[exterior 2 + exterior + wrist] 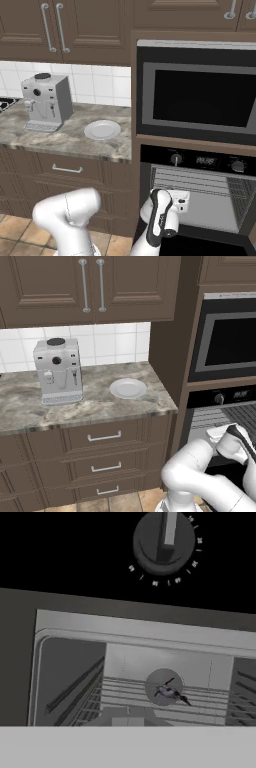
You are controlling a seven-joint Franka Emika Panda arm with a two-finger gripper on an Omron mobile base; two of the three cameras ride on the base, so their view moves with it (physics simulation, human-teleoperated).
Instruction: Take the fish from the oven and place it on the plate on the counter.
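One tiny dark grey fish (pixel 171 693) lies on silver wire racks (pixel 150 699) inside the black oven (pixel 200 195); the gripper (pixel 181 202) is fully closed, holding nothing.

A glossy white robot arm (pixel 200 476) of rounded, tube-like segments occupies the lower right of the left base view. Thin seams mark its joints. At lower centre of the right base view, a black stripe runs along its white wrist (pixel 161 217).
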